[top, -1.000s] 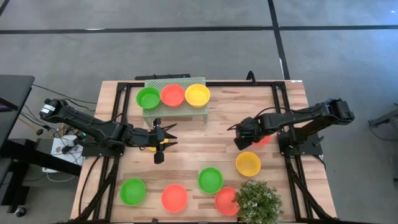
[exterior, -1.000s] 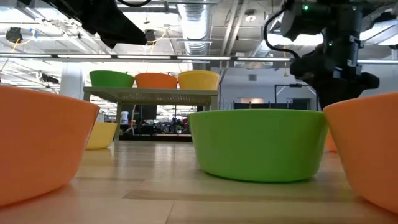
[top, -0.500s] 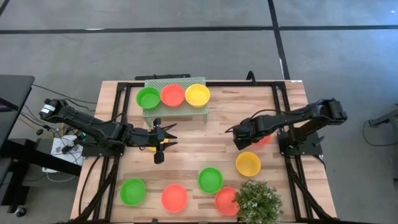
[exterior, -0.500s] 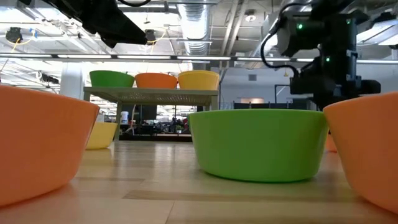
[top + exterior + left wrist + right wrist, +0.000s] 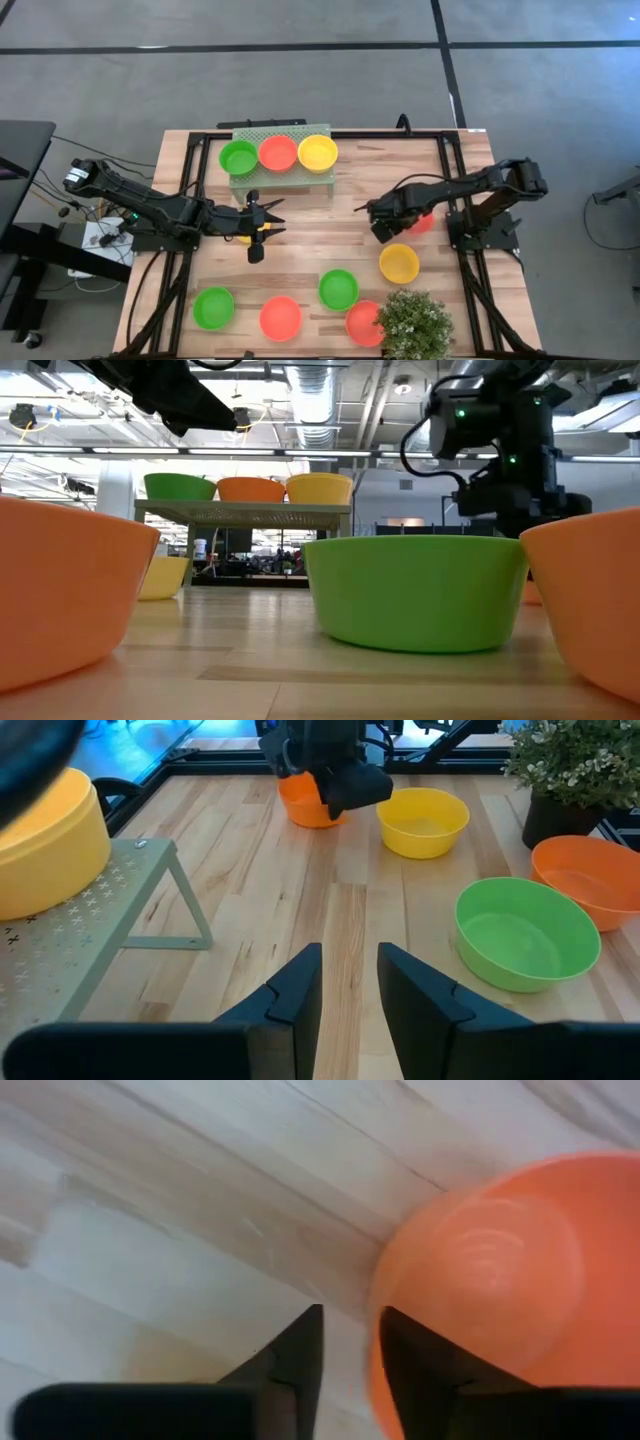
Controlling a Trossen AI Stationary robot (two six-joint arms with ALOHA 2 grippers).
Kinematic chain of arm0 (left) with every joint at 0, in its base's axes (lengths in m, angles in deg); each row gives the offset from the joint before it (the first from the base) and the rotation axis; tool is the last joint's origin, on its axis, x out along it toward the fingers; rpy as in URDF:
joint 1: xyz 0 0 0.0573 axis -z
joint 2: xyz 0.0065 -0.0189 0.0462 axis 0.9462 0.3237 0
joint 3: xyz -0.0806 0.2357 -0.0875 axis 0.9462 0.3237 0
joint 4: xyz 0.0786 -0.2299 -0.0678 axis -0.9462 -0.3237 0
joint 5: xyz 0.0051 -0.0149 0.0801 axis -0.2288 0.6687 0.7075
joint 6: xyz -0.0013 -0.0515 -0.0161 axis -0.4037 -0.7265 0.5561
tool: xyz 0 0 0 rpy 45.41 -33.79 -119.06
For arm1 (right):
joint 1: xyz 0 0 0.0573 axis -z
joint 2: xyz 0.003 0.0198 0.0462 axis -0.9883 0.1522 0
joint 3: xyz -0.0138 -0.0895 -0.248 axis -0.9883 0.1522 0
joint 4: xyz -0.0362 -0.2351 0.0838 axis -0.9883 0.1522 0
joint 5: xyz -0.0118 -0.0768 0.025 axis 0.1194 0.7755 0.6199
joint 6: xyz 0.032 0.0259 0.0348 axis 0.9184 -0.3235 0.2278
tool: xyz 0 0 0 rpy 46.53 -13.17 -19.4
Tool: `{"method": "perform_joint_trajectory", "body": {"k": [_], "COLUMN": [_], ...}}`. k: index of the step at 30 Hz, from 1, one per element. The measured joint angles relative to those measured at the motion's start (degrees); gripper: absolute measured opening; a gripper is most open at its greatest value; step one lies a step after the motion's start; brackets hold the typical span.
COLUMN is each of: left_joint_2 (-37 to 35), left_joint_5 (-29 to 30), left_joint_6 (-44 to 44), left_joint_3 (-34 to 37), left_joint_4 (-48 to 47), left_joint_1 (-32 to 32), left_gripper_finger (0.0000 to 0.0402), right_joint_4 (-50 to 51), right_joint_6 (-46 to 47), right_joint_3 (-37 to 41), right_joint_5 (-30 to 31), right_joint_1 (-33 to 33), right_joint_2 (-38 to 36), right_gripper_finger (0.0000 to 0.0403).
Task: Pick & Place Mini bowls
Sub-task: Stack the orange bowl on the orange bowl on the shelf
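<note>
pale slatted wooden table (image 5: 300, 225) in a black frame, on grey concrete floor (image 5: 300, 80) crossed by dark lines. behind it, in the low view, an open hall with ceiling ducts (image 5: 320, 390) and strip lights. on the perforated stand (image 5: 281, 176) at the far edge: green, red and yellow mini bowls (image 5: 278, 153) in a row. more bowls along the near edge beside the potted plant (image 5: 414, 322). right gripper (image 5: 380, 232) low at an orange-red bowl (image 5: 480, 1290), fingers straddling its rim with a narrow gap; firm grip not clear. left gripper (image 5: 348, 982) over mid-table, fingers slightly apart, holding nothing.
</note>
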Motion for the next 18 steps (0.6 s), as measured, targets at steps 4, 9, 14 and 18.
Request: {"method": "perform_joint_trajectory", "body": {"k": [4,9,14,18], "left_joint_2": [0.0,0.0,0.0,0.0], "left_joint_5": [0.0,0.0,0.0,0.0], "left_joint_6": [0.0,0.0,0.0,0.0], "left_joint_3": [0.0,0.0,0.0,0.0], "left_joint_4": [0.0,0.0,0.0,0.0], "left_joint_1": [0.0,0.0,0.0,0.0], "left_gripper_finger": [0.0102,0.0102,0.0102,0.0102], "right_joint_4": [0.2,0.2,0.3,0.0], "right_joint_6": [-1.1,-3.6,-4.6,-6.8], "right_joint_3": [-1.4,-3.1,-4.5,-6.9], "right_joint_5": [0.0,-0.1,-0.1,0.0], "right_joint_1": [1.1,1.6,1.5,1.4], "right_joint_2": [-0.3,-0.3,-0.3,-0.3], "right_gripper_finger": [0.0020,0.0013,0.0004,0.0004]}}
